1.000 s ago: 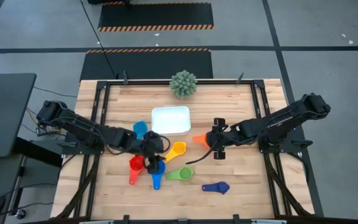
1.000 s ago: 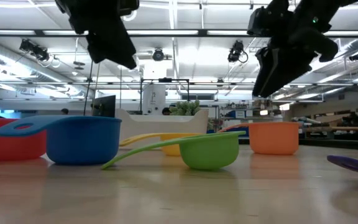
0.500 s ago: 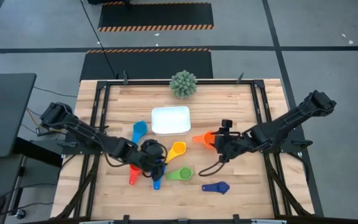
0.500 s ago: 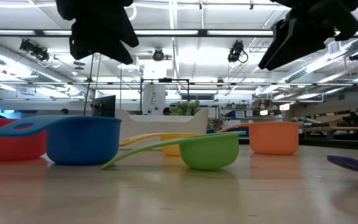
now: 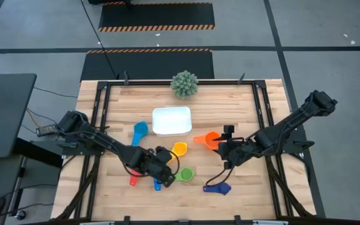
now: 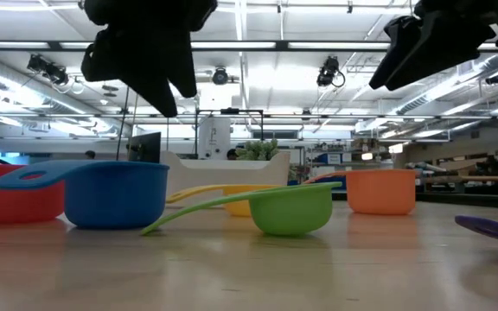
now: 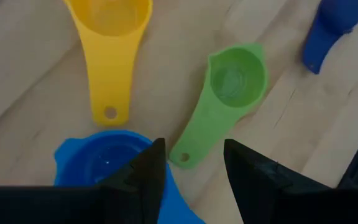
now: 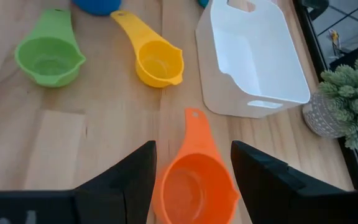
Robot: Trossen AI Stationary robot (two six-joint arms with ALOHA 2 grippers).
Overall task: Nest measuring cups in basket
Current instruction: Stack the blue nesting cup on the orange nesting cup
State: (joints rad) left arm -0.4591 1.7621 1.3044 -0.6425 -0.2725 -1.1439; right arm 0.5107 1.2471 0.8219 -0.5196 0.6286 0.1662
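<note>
Hovering tools: I had both tools above the counter [image 5: 242, 112], neither grasping anything.
Left tool [image 7: 191, 171]: released, fingers spread, hanging over the blue cup [image 7: 104, 165] and the handle end of the green cup [image 7: 229, 84].
Right tool [image 8: 191, 165]: released, fingers spread either side of the orange cup [image 8: 194, 183], above it and not touching as far as I could judge.
Nearest cups: from the low view, the blue cup and the red cup [image 6: 11, 194] sat closest, the green one just behind.
Dark blue cup [image 5: 217, 187]: lay alone near the front edge, apart from the others.
Yellow cup [image 8: 157, 62]: between the green cup and the basket.
Light blue cup [image 5: 139, 131]: just beside the basket's left end.
Basket [image 8: 253, 56]: white, nothing in it, standing beyond the cups, with the spiky plant [image 5: 184, 84] behind it.
Step in hand: I judged this the first pickup, nothing nested yet.
Next move: lower the right tool squarely over the orange cup's rim or handle, close, then carry it to the basket; the left could take the blue cup likewise.
</note>
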